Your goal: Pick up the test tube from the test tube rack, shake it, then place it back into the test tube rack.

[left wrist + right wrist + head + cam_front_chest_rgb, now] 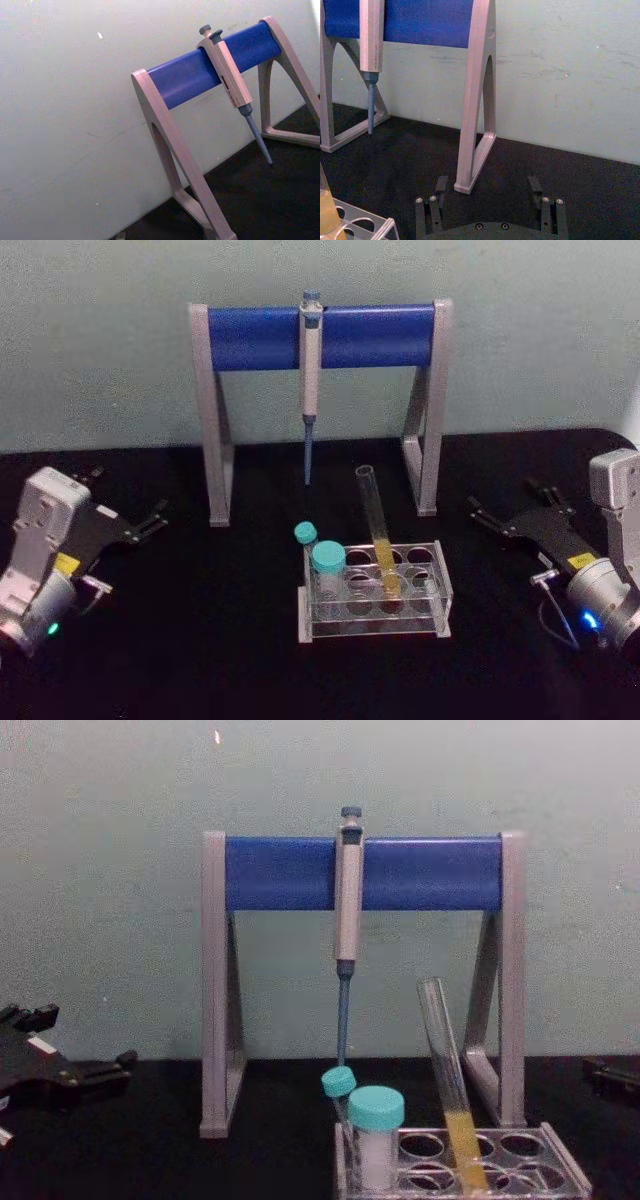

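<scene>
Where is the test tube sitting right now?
The test tube stands tilted in the test tube rack at table centre in the head view, right of the two teal-capped tubes, in front of the pipette stand.

Test tube rack (362,225) mostly cropped

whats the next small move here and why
Probably bring the right gripper in toward the upper part of the test tube. The tube leans untouched in the test tube rack, this gripper is open on the table nearby, and the left gripper sits farther off.
</scene>
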You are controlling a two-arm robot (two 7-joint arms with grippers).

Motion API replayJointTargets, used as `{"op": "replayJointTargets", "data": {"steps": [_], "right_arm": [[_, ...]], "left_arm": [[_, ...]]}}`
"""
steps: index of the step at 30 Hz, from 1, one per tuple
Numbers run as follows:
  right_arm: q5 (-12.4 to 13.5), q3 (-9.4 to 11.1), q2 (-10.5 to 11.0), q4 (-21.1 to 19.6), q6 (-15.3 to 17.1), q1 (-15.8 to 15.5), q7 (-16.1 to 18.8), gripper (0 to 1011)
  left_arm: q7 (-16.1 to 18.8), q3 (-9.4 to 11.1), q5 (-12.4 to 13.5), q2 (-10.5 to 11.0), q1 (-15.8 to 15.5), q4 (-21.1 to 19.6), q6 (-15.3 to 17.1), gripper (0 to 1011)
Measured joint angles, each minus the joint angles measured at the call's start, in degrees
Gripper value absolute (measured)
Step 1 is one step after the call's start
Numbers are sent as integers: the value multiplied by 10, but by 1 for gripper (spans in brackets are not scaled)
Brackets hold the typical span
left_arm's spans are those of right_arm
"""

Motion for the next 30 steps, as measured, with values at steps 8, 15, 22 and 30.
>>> {"op": "replayJointTargets", "data": {"steps": [8, 15, 22, 30], "right_arm": [[0, 0, 0, 0, 0, 0, 0, 1000], [0, 0, 0, 0, 0, 0, 0, 1000], [0, 0, 0, 0, 0, 0, 0, 1000], [0, 0, 0, 0, 0, 0, 0, 1000]], "left_arm": [[0, 0, 0, 0, 0, 0, 0, 1001], [0, 0, 0, 0, 0, 0, 0, 1001], [0, 0, 0, 0, 0, 0, 0, 1001], [0, 0, 0, 0, 0, 0, 0, 1001]]}}
